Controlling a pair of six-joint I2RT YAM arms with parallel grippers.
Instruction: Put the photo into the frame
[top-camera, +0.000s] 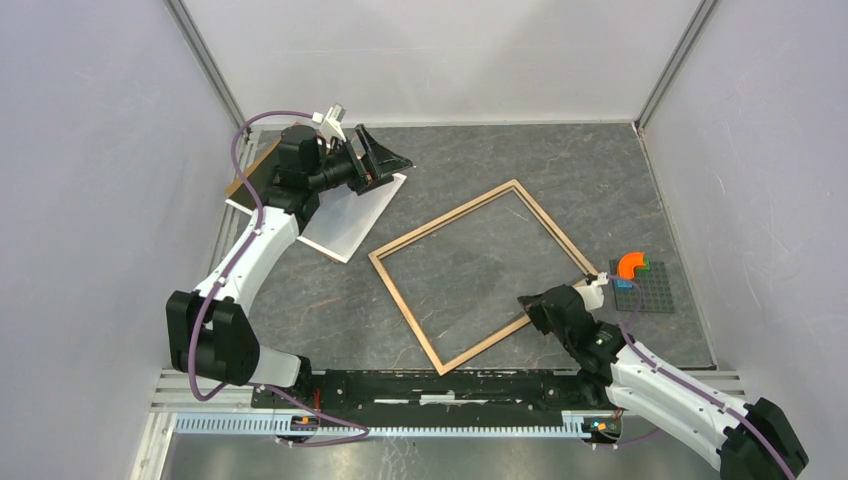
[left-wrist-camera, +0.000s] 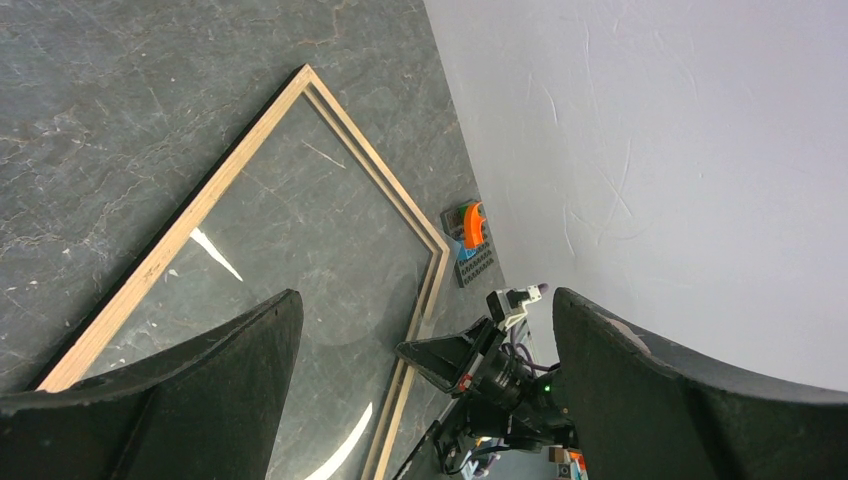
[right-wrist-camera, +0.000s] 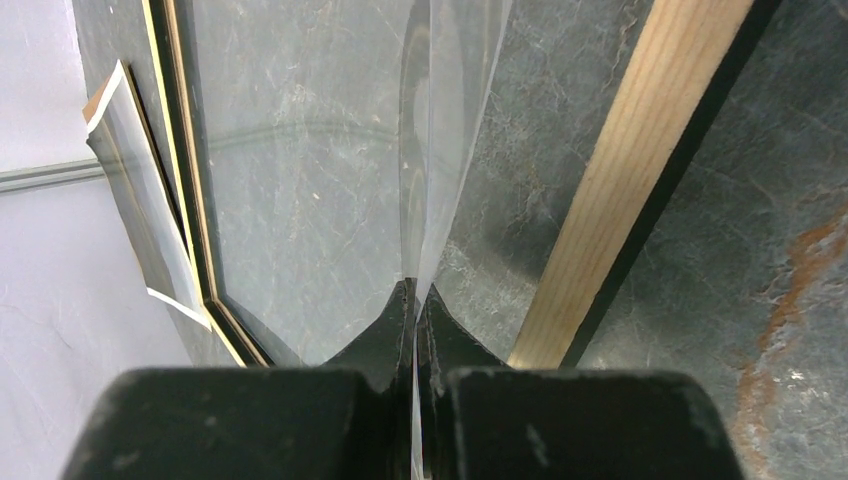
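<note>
At worktop (top-camera: 600, 170) 10 o'clock: photo (top-camera: 350, 222), white side up, under left end effector (top-camera: 390, 158), spread fully, empty. At centre: frame (top-camera: 450, 215). The right end effector (top-camera: 535, 305) is clamped, seemingly on clear pane (right-wrist-camera: 415, 150), at 4 o'clock corner. You pinch photo border only; leave backing board (top-camera: 243, 178).

A lab robot booth: white panel walls (top-camera: 90, 150), aluminium rail (top-camera: 450, 426).

The photo (top-camera: 352, 218) lies left of the frame (top-camera: 445, 218).
</note>
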